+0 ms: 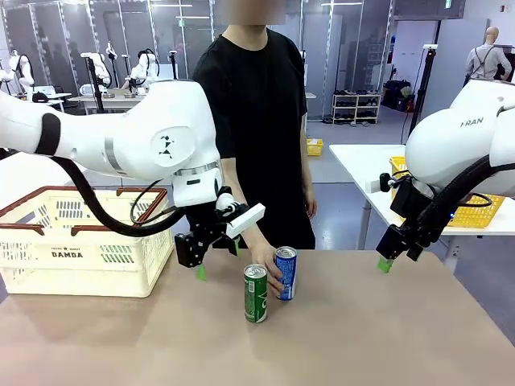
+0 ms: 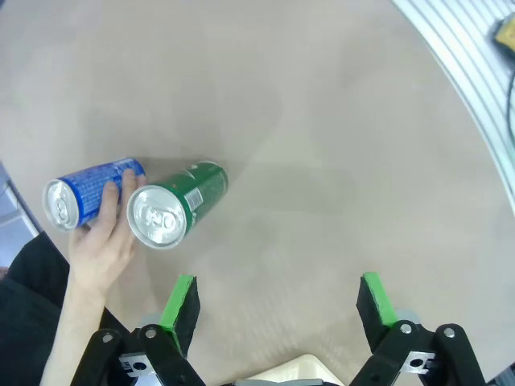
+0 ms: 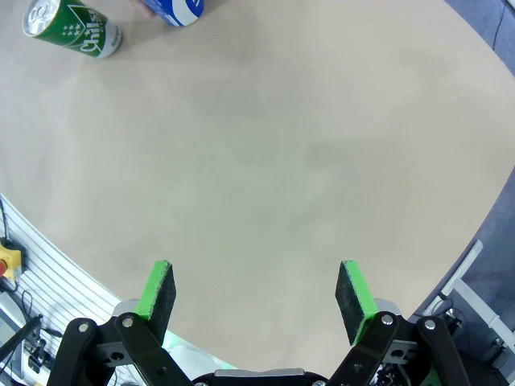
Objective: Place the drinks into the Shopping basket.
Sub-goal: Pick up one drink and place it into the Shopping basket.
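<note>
The left end effector hangs released, its green pads spread wide with nothing between them, well above the surface at about 10 o'clock from the two cans. The right end effector is also released and holds nothing, poised near the surface's far edge at 3 o'clock.

Both drinks stand upright near the middle of the surface. The green drink can sits just beside the blue drink can, at its 7 o'clock and nearer the robot. The hand of the person standing at 12 o'clock is laid on the blue drink can's side, fingers curled around it.

In the left wrist view the cans lie toward 10 o'clock from the pads, the green one closer, the hand on the blue one. In the right wrist view they are at 11 o'clock, well apart from the open fingers.

The Shopping basket, cream with a brown rim, sits at 9 o'clock on the surface, apart from both cans. A yellow mesh basket rests on another table at 3 o'clock.
</note>
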`<state>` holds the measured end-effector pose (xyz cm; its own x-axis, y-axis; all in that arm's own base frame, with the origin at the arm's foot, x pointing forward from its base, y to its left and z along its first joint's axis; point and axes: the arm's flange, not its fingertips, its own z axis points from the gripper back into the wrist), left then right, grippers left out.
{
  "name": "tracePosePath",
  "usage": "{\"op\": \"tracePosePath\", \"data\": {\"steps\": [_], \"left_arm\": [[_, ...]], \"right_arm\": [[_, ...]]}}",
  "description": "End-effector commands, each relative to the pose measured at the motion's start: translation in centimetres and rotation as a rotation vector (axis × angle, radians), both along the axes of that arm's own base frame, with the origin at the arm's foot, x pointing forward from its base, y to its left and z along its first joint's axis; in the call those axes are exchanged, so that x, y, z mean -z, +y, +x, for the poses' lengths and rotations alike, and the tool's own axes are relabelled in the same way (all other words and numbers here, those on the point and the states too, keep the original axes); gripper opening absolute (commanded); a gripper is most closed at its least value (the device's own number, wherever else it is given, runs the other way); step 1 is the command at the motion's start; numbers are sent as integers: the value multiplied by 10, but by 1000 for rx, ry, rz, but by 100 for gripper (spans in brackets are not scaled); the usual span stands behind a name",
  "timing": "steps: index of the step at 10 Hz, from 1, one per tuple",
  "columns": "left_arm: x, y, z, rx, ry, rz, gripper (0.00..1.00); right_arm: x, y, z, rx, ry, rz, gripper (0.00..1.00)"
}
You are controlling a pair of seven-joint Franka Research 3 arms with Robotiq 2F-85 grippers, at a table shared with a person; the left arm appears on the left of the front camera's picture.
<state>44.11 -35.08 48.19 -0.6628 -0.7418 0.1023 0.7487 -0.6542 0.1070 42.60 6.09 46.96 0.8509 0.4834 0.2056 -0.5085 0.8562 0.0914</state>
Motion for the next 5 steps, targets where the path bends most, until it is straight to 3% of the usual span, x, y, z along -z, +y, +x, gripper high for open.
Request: {"op": "tracePosePath", "data": {"steps": [1,5], "left_arm": [[-6,38,-28,1,-13,18,100],[8,137,-65,-83,10,-8,100]], "right_arm": [[-1,-2,0,-7,3,-11,100],[-1,-2,0,-7,3,-11,100]]}}
